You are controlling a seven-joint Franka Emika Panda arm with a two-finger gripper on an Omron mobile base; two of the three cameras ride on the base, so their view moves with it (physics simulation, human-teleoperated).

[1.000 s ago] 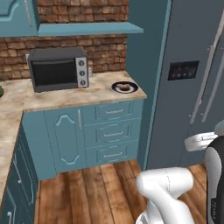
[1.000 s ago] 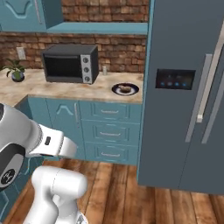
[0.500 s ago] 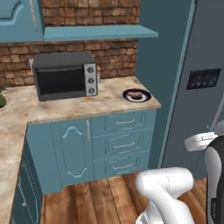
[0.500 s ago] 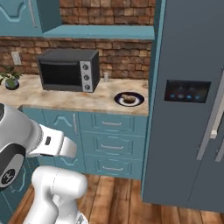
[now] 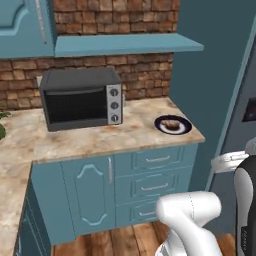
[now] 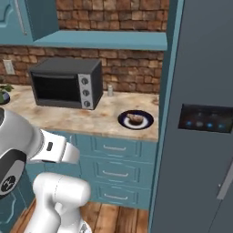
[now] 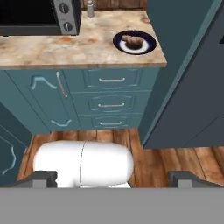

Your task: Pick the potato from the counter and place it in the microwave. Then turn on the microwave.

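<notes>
A small tan-brown lump point(image 7: 132, 41) that looks like the potato lies on a dark round plate point(image 7: 148, 41) near the right end of the counter. The same lump point(image 5: 172, 124) point(image 6: 134, 119) sits well ahead of the arm in both base views. The microwave is on the counter left of the plate. My gripper point(image 7: 113, 179) hangs over the wooden floor in front of the drawers, far short of the counter. Its fingertips point(image 7: 46, 178) stand wide apart with nothing between them, so it is open.
The small black-and-silver microwave stands on the counter point(image 5: 100, 140) left of the plate. Teal drawers point(image 6: 116, 157) run below. A tall grey fridge point(image 6: 205, 113) with a control panel closes the right side. A shelf point(image 5: 125, 44) hangs above.
The whole picture has shifted and grown: the base has driven closer, and counter, appliance and plate slid right. The arm keeps its pose and the gripper stays open.
</notes>
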